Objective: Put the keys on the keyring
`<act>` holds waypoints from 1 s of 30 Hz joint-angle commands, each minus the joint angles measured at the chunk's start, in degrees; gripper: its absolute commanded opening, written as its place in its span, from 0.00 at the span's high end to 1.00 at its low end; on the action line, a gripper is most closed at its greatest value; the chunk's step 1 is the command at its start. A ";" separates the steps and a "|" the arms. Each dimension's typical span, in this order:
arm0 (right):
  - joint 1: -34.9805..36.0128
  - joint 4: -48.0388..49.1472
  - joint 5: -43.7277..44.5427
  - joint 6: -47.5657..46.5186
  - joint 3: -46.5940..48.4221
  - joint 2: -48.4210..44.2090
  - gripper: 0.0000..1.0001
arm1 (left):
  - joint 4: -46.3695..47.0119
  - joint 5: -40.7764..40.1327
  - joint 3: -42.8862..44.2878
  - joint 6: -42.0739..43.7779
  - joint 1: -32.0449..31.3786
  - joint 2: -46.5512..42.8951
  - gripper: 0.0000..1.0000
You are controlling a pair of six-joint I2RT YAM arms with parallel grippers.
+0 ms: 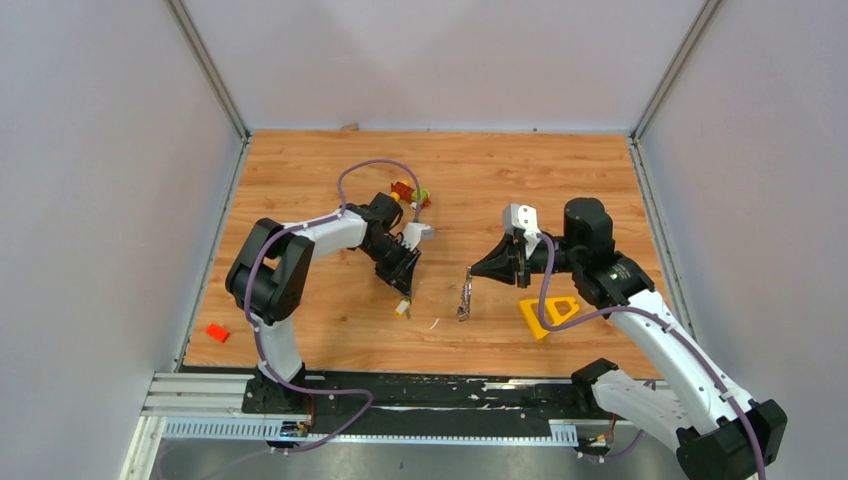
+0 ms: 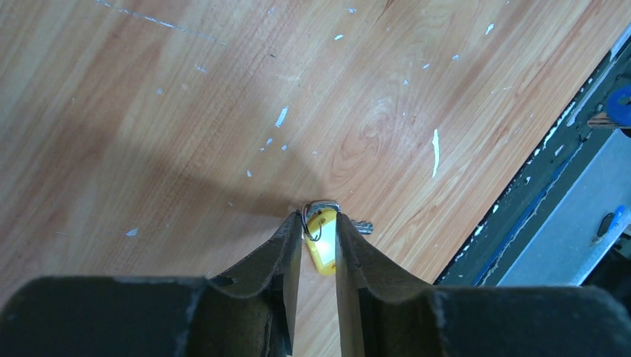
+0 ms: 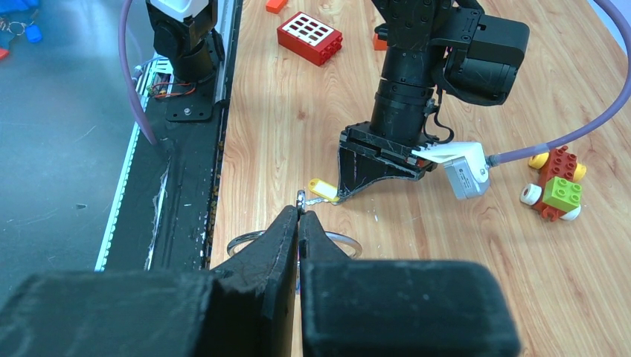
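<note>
Two black fingers (image 2: 283,253) of the left gripper (image 2: 318,219) stand nearly together, with only a narrow gap, but they do not pinch the pale tag of the yellow-tagged key (image 2: 321,249). The tag lies just past their tips. Its small silver loop (image 2: 321,207) and a bit of the metal blade show just past the fingertips too. Whether the blade touches the wood cannot be told.

Across from it, the right gripper (image 3: 300,216) has its fingers pressed flat against each other, nipping the thin wire of the keyring (image 3: 344,242) at the very tips. The ring's arcs show on either side of the fingers, and from above something silver hangs below the tips, too small to make out.

The right gripper points left and the left one down and towards the front, over the middle of the desk, nearer its front edge than its back. The tagged key and the ring are near each other but apart.

Further out, a yellow triangle (image 1: 548,315) lies just beside the right arm towards the front right. A toy car (image 1: 411,195) sits behind the left gripper, and a red block (image 1: 217,332) lies by the front left corner.
</note>
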 commanded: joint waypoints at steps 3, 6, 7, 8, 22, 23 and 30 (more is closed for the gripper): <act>-0.33 1.86 -0.26 -1.02 1.24 -0.13 1.00 | 0.83 -0.24 0.09 -0.87 -0.10 -2.00 0.70; -0.34 1.85 -0.28 -1.02 1.24 -0.07 1.00 | 0.71 0.05 -0.04 -0.74 -0.10 -1.99 0.72; -0.33 1.81 -0.26 -1.00 1.24 -0.02 1.00 | 0.63 0.05 -0.08 -0.70 -0.10 -1.95 0.73; -0.33 1.81 -0.26 -1.09 1.24 0.01 1.00 | 0.69 0.01 -0.13 -0.69 -0.08 -1.99 0.74; -0.33 1.86 -0.29 -0.98 1.33 -0.06 1.00 | -0.26 -2.31 1.13 2.83 -0.12 -3.52 1.00; -0.33 1.82 -0.37 -0.98 1.33 -0.02 1.00 | -0.44 -2.31 1.36 3.78 -0.15 -4.08 1.00; -0.38 1.71 -0.43 -1.10 1.24 -0.29 1.00 | -2.35 -2.89 2.69 10.11 -0.19 -4.56 1.00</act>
